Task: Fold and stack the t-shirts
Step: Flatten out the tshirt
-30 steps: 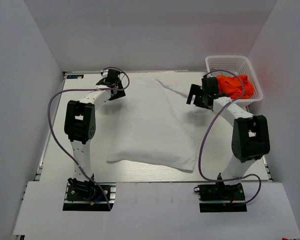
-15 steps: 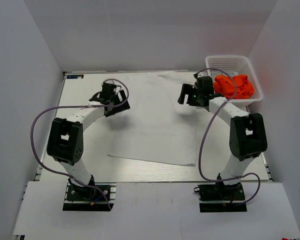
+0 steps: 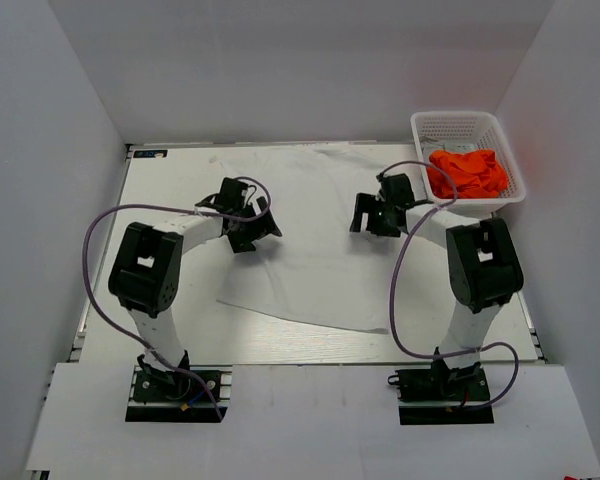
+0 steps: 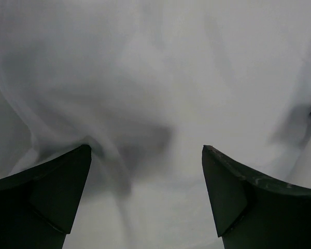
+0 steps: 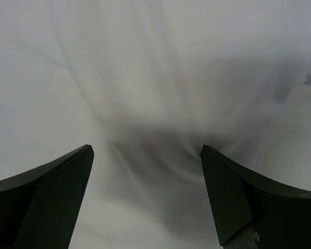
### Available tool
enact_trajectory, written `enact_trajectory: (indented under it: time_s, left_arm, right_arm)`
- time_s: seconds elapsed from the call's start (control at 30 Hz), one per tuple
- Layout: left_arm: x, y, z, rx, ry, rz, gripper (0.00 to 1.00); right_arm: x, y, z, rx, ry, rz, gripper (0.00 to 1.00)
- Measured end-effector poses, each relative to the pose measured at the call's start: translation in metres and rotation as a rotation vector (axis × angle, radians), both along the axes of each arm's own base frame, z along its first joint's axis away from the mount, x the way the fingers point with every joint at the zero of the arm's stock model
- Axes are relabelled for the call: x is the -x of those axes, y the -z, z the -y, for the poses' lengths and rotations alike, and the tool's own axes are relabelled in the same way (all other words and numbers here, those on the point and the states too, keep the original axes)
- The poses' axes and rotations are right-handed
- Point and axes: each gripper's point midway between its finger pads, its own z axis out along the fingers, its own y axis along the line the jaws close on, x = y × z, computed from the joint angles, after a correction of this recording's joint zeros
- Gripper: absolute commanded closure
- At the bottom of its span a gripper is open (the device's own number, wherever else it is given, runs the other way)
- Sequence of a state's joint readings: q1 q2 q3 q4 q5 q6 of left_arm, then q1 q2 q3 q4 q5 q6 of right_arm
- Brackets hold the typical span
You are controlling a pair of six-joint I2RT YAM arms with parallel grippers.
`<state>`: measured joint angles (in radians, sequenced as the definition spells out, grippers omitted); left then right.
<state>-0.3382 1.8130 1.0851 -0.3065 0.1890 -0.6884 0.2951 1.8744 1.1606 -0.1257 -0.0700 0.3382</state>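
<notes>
Wrist cams: white t-shirt [image 4: 160,67] blurry, edges cut off by frame.

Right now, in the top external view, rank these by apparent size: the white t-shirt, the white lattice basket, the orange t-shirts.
1. plain white fabric t-shirt, spread out wide.
2. white plastic lattice basket.
3. bright orange fabric t-shirts, crumpled inside that basket.
No two look alike in size.

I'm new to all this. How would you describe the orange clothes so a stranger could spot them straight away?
Start at the white table and look to its far right corner, where a white lattice basket sits. The orange t-shirts lie crumpled inside it, the only bright colour here; the white t-shirt lies spread out on the table instead.
</notes>
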Motion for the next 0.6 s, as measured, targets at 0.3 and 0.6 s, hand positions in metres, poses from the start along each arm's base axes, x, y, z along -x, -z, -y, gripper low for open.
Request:
enact_trajectory:
  time_s: [0.3, 0.6]
  left_arm:
    - [-0.107, 0.001, -0.044, -0.156, -0.244, -0.037, 0.00]
    - [-0.244, -0.007, -0.072, -0.224, -0.232, 0.174, 0.00]
  right_arm:
    - [0.144, 0.002, -0.071, -0.037, -0.232, -0.092, 0.10]
    - [0.283, -0.021, -0.165, -0.074, -0.893, -0.124, 0.10]
